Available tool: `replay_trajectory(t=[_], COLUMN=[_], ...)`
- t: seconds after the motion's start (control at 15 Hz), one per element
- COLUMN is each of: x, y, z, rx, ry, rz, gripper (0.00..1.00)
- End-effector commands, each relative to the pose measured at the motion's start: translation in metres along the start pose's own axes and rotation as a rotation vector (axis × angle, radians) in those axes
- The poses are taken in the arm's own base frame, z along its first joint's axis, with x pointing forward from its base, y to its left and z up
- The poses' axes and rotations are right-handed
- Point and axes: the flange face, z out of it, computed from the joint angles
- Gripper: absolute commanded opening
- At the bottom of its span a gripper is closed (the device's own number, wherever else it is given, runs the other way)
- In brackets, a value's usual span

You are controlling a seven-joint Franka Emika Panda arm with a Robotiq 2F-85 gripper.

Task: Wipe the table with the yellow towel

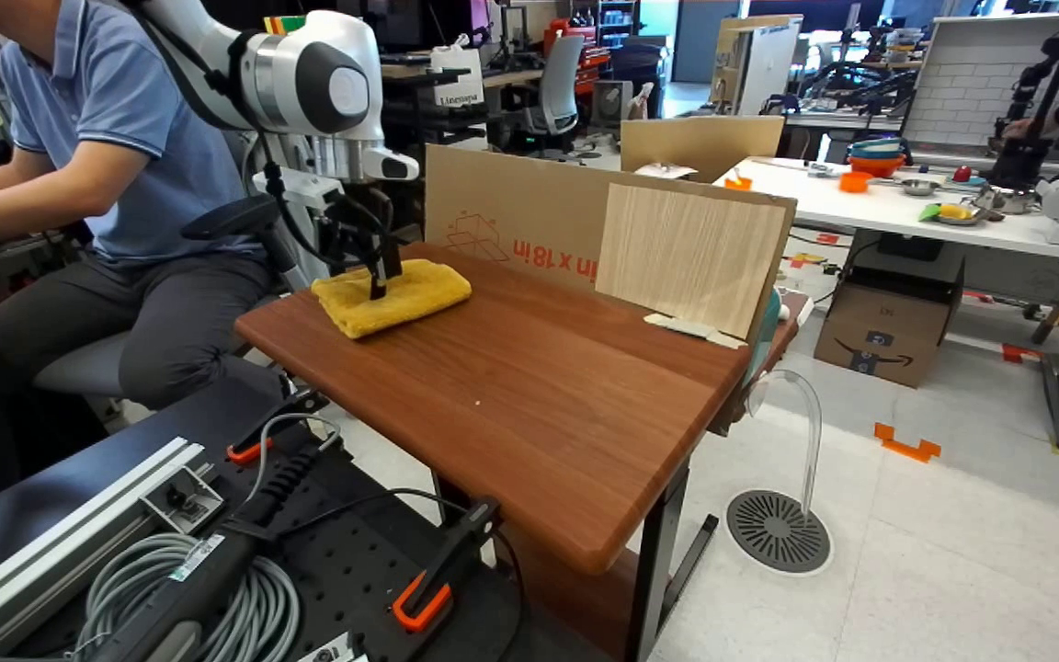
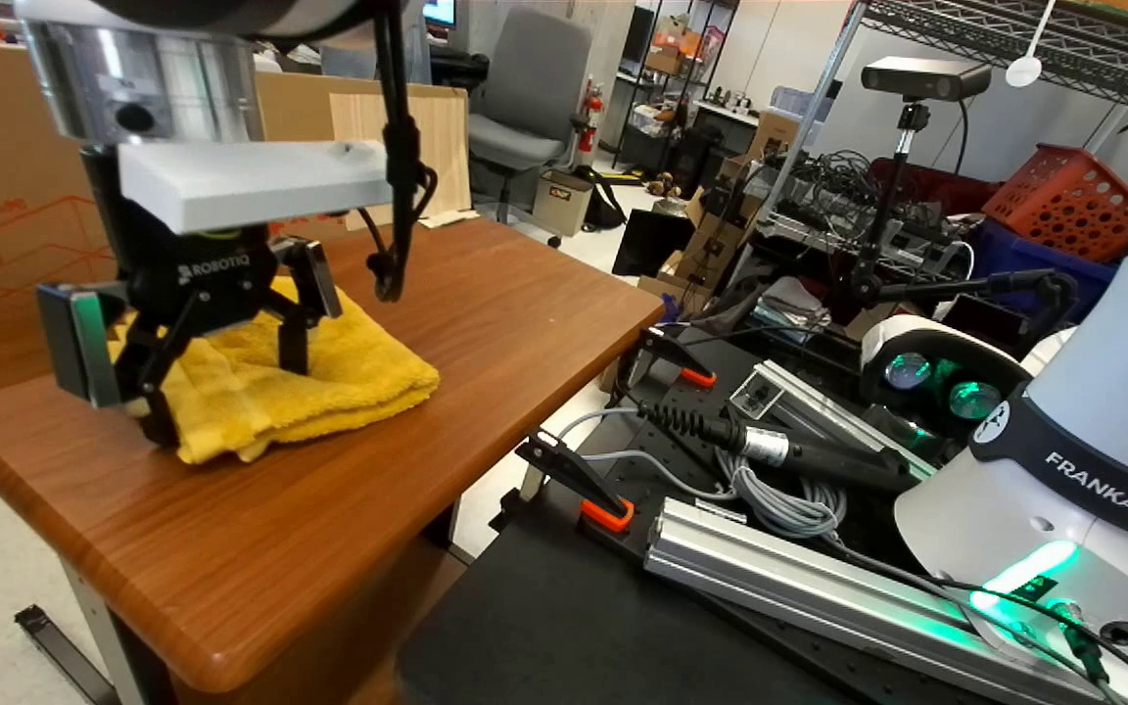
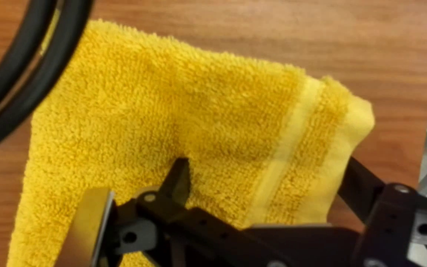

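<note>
The yellow towel (image 1: 415, 299) lies folded on the reddish-brown table (image 1: 529, 405), near a corner; it shows in both exterior views (image 2: 358, 367). My gripper (image 2: 228, 397) points down over the towel's edge with its fingers spread wide. In the wrist view, the gripper (image 3: 268, 162) has one fingertip on top of the towel (image 3: 124, 111), seeming to press into it. The other finger is past the towel's pale hemmed edge, beside it over the bare table (image 3: 347, 40); its tip is partly hidden by the towel. The towel is not pinched.
A cardboard sheet (image 1: 529, 207) stands along one table edge, with a light wood panel (image 1: 690, 257) leaning on it. Clamps with orange pads (image 1: 424, 598) and coiled cable (image 2: 789, 499) lie on the black robot base. A person (image 1: 125, 184) sits close to the table.
</note>
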Motion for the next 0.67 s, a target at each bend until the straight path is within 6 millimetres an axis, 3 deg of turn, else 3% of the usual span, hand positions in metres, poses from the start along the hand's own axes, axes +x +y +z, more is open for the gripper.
replay_trajectory(t=[0.0, 0.27, 0.6], x=[0.053, 0.095, 0.118], y=[0.013, 0.055, 0.149], z=[-0.015, -0.014, 0.019], rx=[0.072, 0.105, 0.122], ry=[-0.011, -0.040, -0.179], rz=[0.096, 0.204, 0.379], gripper=[1.00, 1.00, 1.00])
